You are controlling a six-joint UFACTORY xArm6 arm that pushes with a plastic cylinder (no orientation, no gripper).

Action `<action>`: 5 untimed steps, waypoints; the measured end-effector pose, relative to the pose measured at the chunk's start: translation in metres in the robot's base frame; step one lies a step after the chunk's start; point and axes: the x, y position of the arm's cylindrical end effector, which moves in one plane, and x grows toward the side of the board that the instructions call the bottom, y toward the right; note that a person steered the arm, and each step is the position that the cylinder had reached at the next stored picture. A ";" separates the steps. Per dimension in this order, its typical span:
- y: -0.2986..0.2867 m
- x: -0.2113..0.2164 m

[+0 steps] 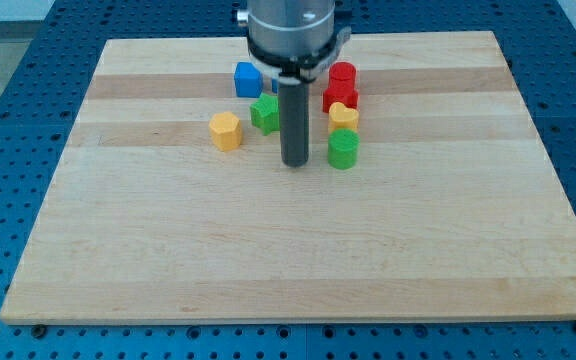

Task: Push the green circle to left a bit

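Wooden desk (298, 260) on a blue perforated base (8, 60). Green circle (343, 149) right of centre, upper half of the desk, at the bottom of a short column: yellow block (344, 116) touching just above, two red blocks (341, 88) stacked further toward the view's top. My tip (295, 163) just beside the green circle on its left side, small gap, not touching. Green block (264, 113), shape unclear, partly tucked behind the rod's left edge; yellow hexagon-like block (226, 131) further left; blue block (248, 79) above those.

No pincer on this rig, only a plain rod, nothing held, open/closed state not applicable and cannot tell.

Risks, judged: tip on the wrong side for a leftward push. Pushing from here sends the circle right. Needs to go round to the circle's right face. Going round over the top likely clips the yellow block or the reds. Going under is cleaner. Off-centre contact on a round face likely lets it slip diagonally. Pushing too long overshoots "a bit", possibly toward the other green block.

Orientation: circle stands upright, axis vertical, round footprint, no long axis in the desk plane, no facing direction to speak of.
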 end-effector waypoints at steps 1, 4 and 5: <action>0.018 0.039; 0.135 0.004; 0.131 -0.013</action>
